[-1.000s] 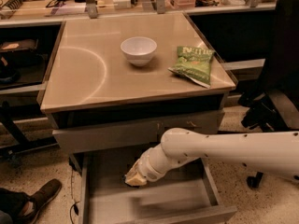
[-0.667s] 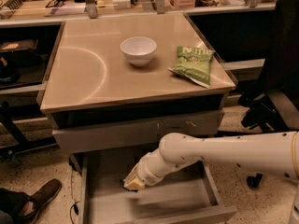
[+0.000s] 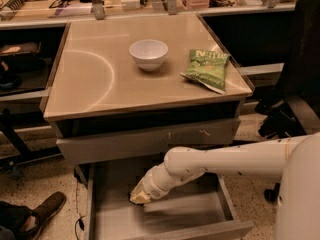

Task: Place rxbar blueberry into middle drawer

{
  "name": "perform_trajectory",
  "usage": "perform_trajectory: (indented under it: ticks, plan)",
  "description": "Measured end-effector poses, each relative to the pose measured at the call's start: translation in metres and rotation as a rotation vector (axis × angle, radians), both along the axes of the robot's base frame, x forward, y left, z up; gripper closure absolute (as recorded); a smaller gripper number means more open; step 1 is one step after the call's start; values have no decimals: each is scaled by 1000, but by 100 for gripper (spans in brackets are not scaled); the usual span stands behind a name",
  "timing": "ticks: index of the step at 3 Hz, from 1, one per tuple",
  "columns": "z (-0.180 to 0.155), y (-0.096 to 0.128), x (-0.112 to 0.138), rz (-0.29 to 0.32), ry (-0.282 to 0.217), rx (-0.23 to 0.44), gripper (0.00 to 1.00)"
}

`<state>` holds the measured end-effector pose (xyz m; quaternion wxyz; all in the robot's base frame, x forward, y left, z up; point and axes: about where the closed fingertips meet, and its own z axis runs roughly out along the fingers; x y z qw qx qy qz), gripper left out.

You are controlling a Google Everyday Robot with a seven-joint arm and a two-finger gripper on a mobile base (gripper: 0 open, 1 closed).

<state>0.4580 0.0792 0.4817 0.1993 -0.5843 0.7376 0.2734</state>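
Observation:
The middle drawer [image 3: 120, 219] is pulled open below the table; it is a plain grey metal box with a flat floor. My white arm reaches in from the right. My gripper [image 3: 140, 196] is inside the drawer, low over the left-middle of the floor, its pale tip pointing down and left. The rxbar blueberry is hidden: I cannot make it out at the gripper tip or on the drawer floor.
A white bowl [image 3: 148, 53] and a green chip bag [image 3: 206, 69] lie on the tan table top [image 3: 90, 84]. The closed upper drawer front [image 3: 150, 139] sits just above my arm. A black chair [image 3: 295, 99] is at the right and a shoe [image 3: 42, 211] at the lower left.
My gripper has moved slightly down and to the left inside the open drawer. The bowl and chip bag have not moved.

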Motion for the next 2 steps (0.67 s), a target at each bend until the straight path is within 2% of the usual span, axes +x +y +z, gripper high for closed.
perform_trajectory:
  ticks: [2]
  plan:
    - [-25,2,25,-23,-30,-14,100]
